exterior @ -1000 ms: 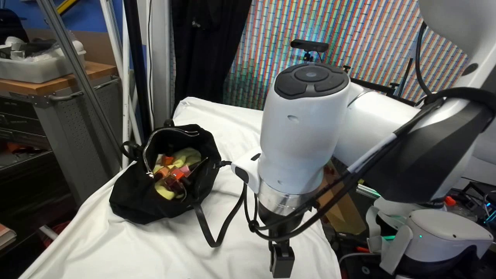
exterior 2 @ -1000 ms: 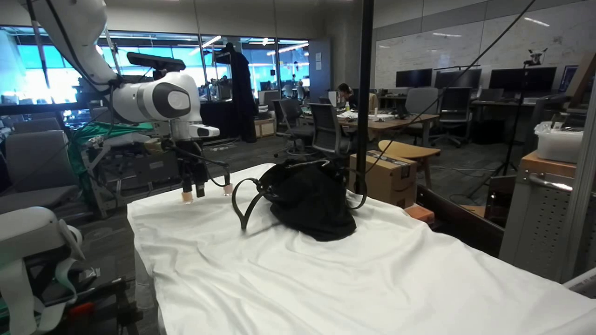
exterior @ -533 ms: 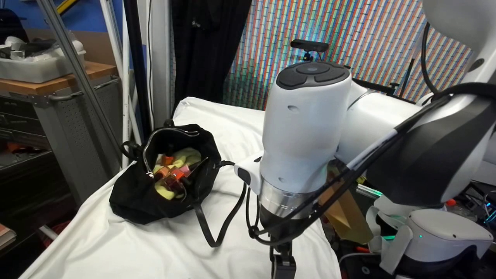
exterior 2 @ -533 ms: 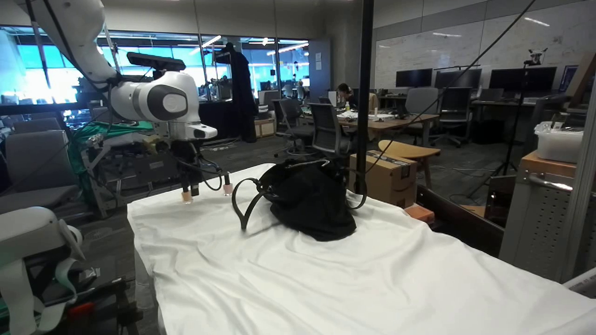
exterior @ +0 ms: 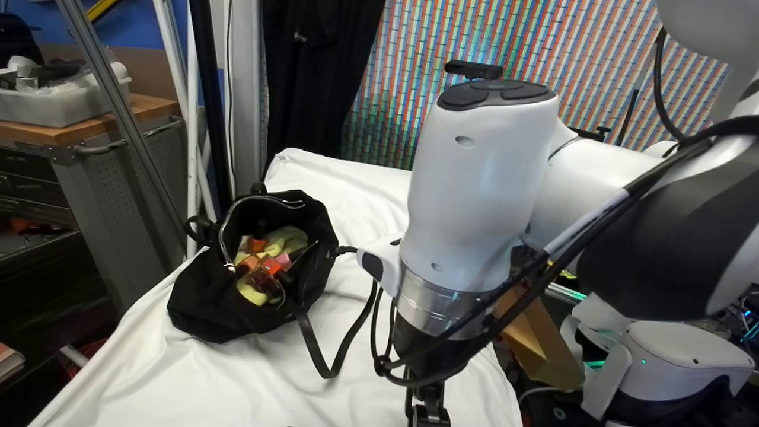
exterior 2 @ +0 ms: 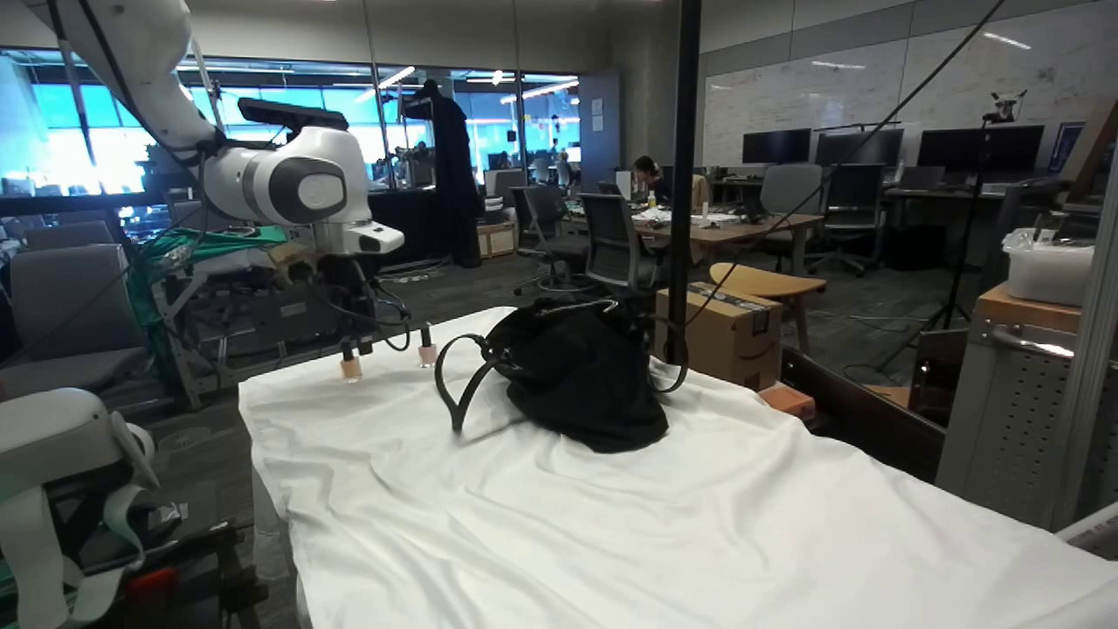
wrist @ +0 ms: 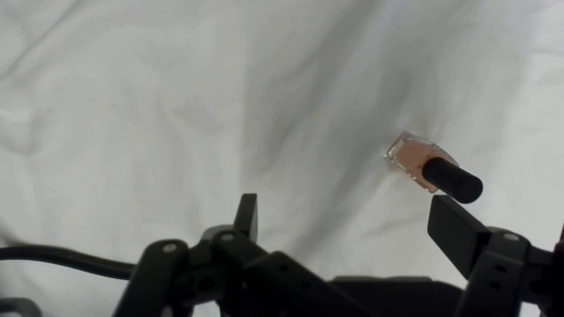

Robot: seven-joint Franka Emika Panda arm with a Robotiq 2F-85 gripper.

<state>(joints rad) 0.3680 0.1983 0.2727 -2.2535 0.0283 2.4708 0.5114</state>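
My gripper (wrist: pixel 343 207) is open and empty above the white cloth in the wrist view, its two black fingers wide apart. A small clear bottle of peach liquid with a black cap, a nail polish bottle (wrist: pixel 412 159), stands just beyond the right fingertip, outside the jaws. In an exterior view the gripper (exterior 2: pixel 360 342) hangs over the far left of the table, close to an orange-peach bottle (exterior 2: pixel 351 370). A pink bottle (exterior 2: pixel 427 355) stands to its right. In an exterior view the gripper (exterior: pixel 428 412) is cut off by the bottom edge, and both bottles are out of view.
A black bag (exterior: pixel 237 308) lies open on the white cloth (exterior: pixel 195 379), holding yellow cloth and several orange, red and pink bottles (exterior: pixel 270 267). Its strap (exterior: pixel 332 362) loops toward the gripper. A black pole (exterior 2: pixel 684 175) stands behind the bag (exterior 2: pixel 585 384). A headset (exterior: pixel 682 350) sits beside the table.
The gripper has risen a little and shifted slightly, so the black caps of the two bottles show more clearly. The arm has swung slightly. The bag and bottles have not moved.
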